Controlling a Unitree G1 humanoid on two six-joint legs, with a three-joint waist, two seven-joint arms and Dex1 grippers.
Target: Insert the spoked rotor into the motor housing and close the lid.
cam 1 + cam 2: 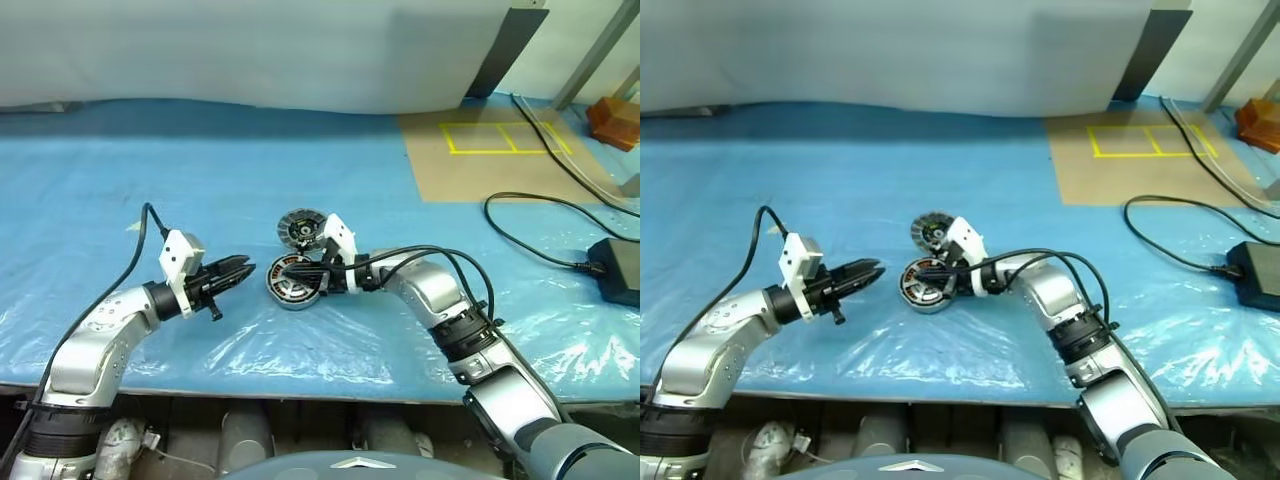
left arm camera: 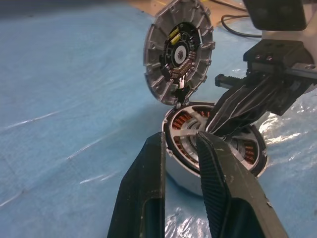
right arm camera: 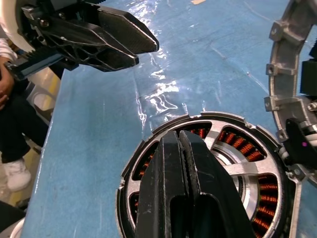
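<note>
While the spoked rotor (image 3: pixel 233 163) already sits in the motor housing (image 1: pixel 295 282), the closed right gripper (image 1: pixel 300 270) moves just above it. Left gripper (image 1: pixel 240 270), slightly parted, holds nothing. Behind stands the hinged lid (image 2: pixel 179 51): stiff metal, probably heavy; push its rim, spare the wires.

I'm looking at a lab or workshop: blue plastic sheeting (image 1: pixel 250 190) over a bench, yellow floor tape (image 1: pixel 505 138) upper right, loose cables (image 1: pixel 540 235).
</note>
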